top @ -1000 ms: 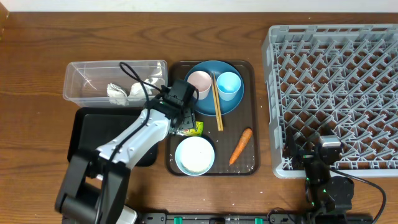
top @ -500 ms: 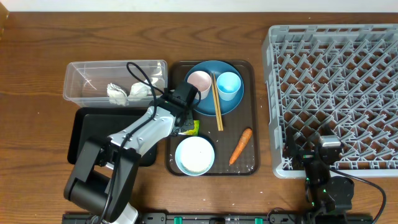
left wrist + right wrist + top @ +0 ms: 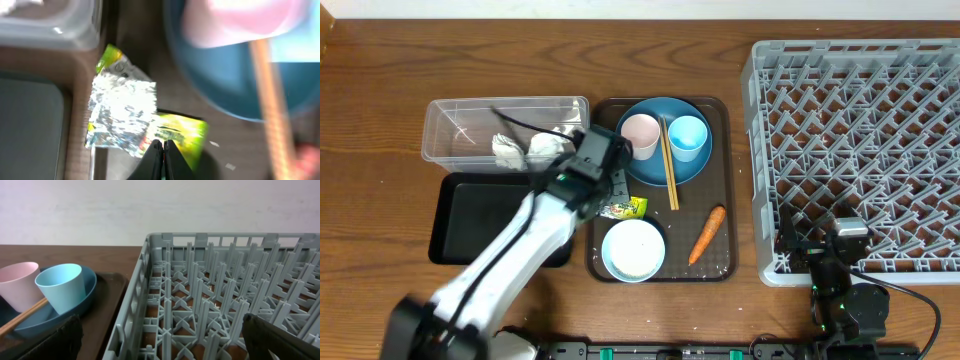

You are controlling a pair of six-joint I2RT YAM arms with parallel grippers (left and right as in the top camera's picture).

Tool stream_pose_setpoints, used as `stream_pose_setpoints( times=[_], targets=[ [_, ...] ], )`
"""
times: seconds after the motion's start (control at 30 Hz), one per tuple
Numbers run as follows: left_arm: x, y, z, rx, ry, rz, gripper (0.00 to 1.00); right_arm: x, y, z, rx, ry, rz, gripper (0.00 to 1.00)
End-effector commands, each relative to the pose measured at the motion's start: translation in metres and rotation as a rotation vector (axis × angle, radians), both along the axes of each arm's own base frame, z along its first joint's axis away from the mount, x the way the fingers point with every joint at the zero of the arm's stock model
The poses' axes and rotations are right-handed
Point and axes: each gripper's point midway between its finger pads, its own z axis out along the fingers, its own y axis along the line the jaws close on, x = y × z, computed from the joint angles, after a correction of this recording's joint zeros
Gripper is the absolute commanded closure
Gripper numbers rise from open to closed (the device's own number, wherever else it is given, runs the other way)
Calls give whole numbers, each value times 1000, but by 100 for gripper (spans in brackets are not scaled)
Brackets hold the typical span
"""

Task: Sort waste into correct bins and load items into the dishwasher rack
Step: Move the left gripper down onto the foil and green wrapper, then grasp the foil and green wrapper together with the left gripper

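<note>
My left gripper (image 3: 163, 146) is shut, its tips empty above the crumpled silver and green foil wrapper (image 3: 122, 115), at the left side of the brown tray (image 3: 720, 270). From overhead the wrapper (image 3: 625, 208) lies just below that gripper (image 3: 612, 198). The blue plate (image 3: 650, 168) carries a pink cup (image 3: 641, 131), a light blue cup (image 3: 688, 135) and chopsticks (image 3: 670, 170). A white bowl (image 3: 633, 250) and a carrot (image 3: 707, 234) sit on the tray. My right gripper (image 3: 165, 345) hangs open over the front left corner of the grey rack (image 3: 860, 120).
The clear bin (image 3: 470, 125) left of the tray holds white tissue (image 3: 507, 150). A black bin (image 3: 480, 215) lies in front of it, partly under my left arm. A few rice grains (image 3: 215, 144) dot the tray near the wrapper.
My left gripper has shut and risen above the wrapper. The left arm has swung so that its elbow now lies further left and lower. The right arm has not moved.
</note>
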Motion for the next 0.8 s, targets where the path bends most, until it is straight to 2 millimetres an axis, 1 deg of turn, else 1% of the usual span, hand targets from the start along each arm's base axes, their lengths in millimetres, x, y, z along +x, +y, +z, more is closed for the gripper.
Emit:
stream_pose_setpoints(
  times=[0.0,0.07,0.13,0.2,0.23,0.3,0.43,0.47,0.53,0.63,0.77],
  targets=[
    [-6,-1,35,-64,-80,-5,94,0,2,0,0,0,7,1],
    [-7,0,51,-86,-126,-5,94,0,2,0,0,0,7,1],
    [-9,3,60,-85,-153,-2,93,0,2,0,0,0,7,1],
    [-10,8,60,-67,-157,10,84,0,2,0,0,0,7,1],
    [-10,9,58,-58,-150,14,77,0,2,0,0,0,7,1],
    [-11,10,49,-44,-121,14,70,0,2,0,0,0,7,1],
    [-8,8,23,-8,-51,14,47,0,2,0,0,0,7,1],
    [-6,8,16,2,-36,15,43,0,2,0,0,0,7,1],
    [-1,10,3,32,-17,25,40,0,2,0,0,0,7,1],
    [6,11,-16,70,7,35,40,0,2,0,0,0,7,1],
    [11,9,-38,89,46,34,40,0,2,0,0,0,7,1]
  ],
)
